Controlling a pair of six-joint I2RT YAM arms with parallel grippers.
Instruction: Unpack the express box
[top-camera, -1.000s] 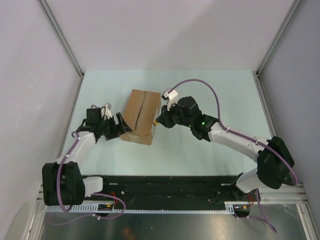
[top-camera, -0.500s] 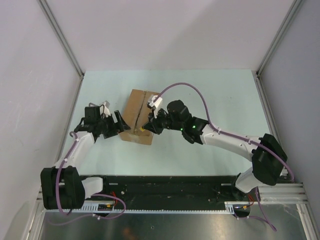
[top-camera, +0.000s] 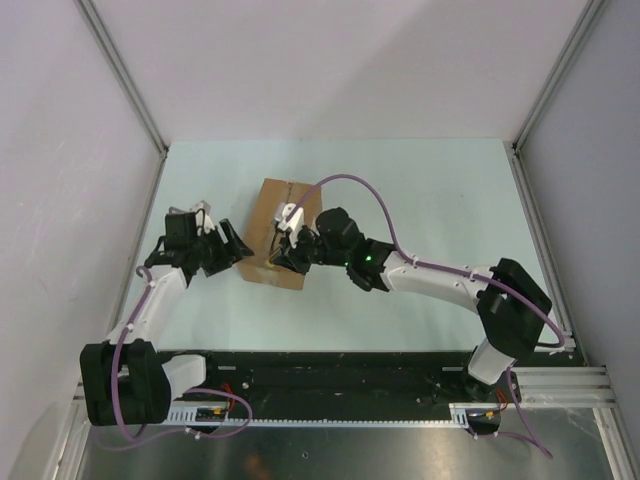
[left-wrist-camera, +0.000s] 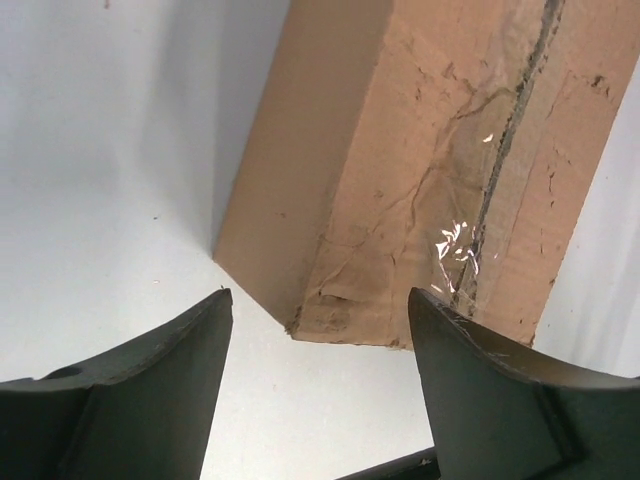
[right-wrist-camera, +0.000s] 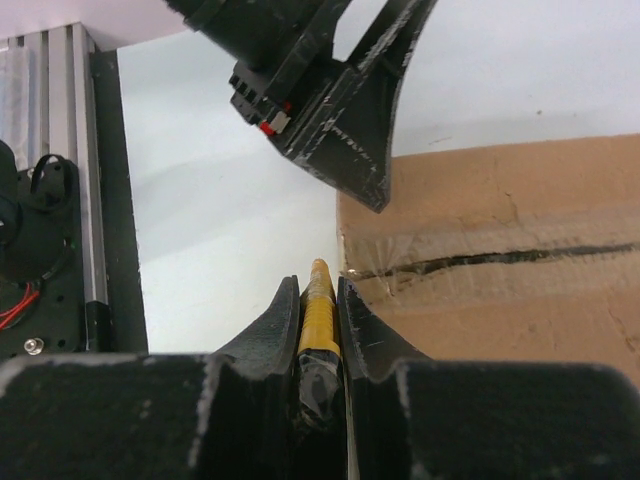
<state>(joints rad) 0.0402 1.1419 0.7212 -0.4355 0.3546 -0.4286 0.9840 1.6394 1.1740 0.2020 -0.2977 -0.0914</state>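
Brown cardboard is taking up the middle-left of the table (top-camera: 420, 200): the box (top-camera: 283, 203) is lying flaps-up at about 9 o'clock from the table's centre. Its flaps are closed and its taped seam (right-wrist-camera: 500, 257) is running roughly from 12 to 6 o'clock in the top view.

The left gripper (top-camera: 232, 254) is hovering at 8 o'clock of the box, just beside its near left corner. Its jaws are standing wide apart and holding nothing, and the wrist view is showing that corner between the fingertips.

The right gripper (top-camera: 279, 257) is reaching over the box's near end, at about 6 o'clock. Its jaws are pinching tight on a thin yellow tool (right-wrist-camera: 318, 300). The tool's tip is pointing at the box edge right by the end of the seam; whether it is touching the cardboard I cannot tell.
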